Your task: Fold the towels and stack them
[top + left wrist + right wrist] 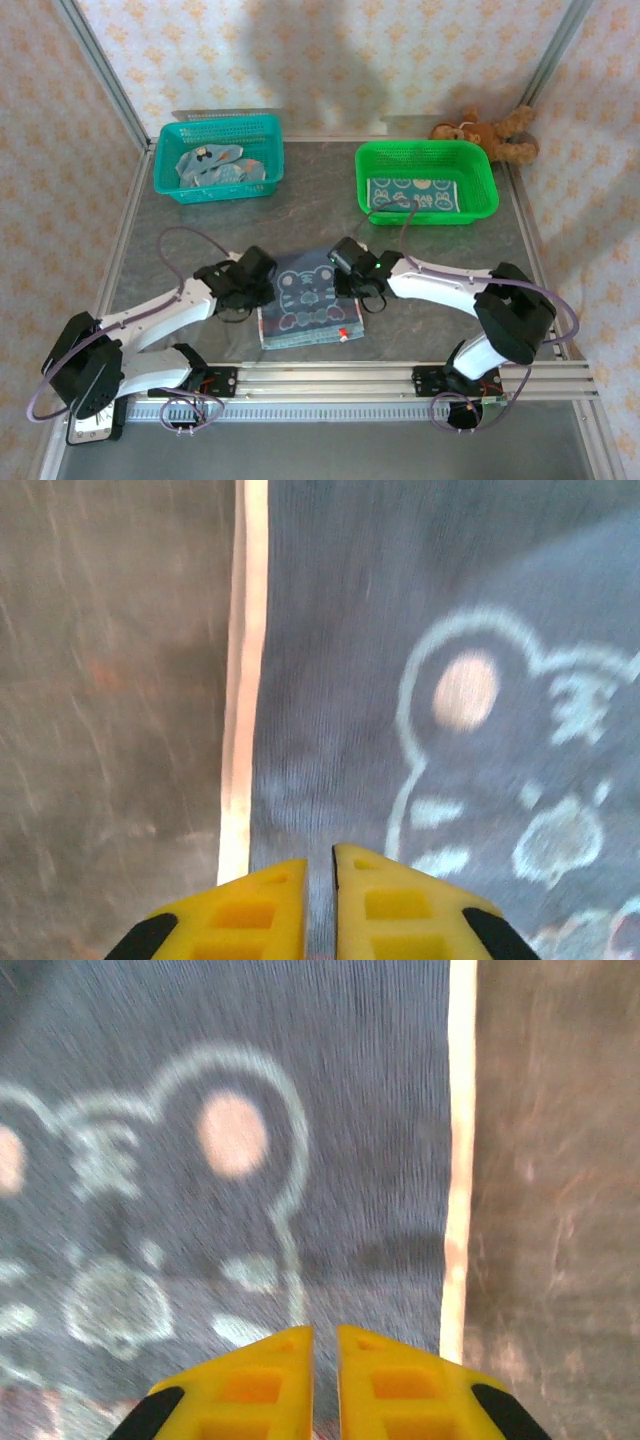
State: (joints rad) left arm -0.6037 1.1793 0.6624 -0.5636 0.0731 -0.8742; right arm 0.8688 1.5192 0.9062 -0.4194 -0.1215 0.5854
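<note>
Fold-and-stack task, one moment. A blue-grey towel (pixel 308 312) printed with pale cartoon faces lies flat on the grey table (pixel 320 215), directly between the two sets of jaws. The left arm (pixel 165 308) has its jaws near the towel's left edge, and the right arm (pixel 440 285) has its jaws near the right edge.

Left wrist view: the two yellow fingers (pixel 245 915) stand almost together, with only a thin slit between them. The towel's pale border strip (pixel 243 680) runs straight ahead from the left finger. Cloth lies ahead and to the right of it, bare table to the left.

Right wrist view: the yellow fingers (pixel 395 1385) are likewise drawn nearly closed. The border strip (pixel 460 1160) runs ahead of the right finger, with cloth to the left and table to the right. Whether either set of jaws actually nips the cloth cannot be told.

Well beyond the left jaws stands a teal basket (pixel 166 165) holding rumpled towels (pixel 212 166). Well beyond the right jaws stands a green basket (pixel 482 180) holding a folded towel (pixel 415 194). A teddy bear (pixel 492 135) sits past the green basket.
</note>
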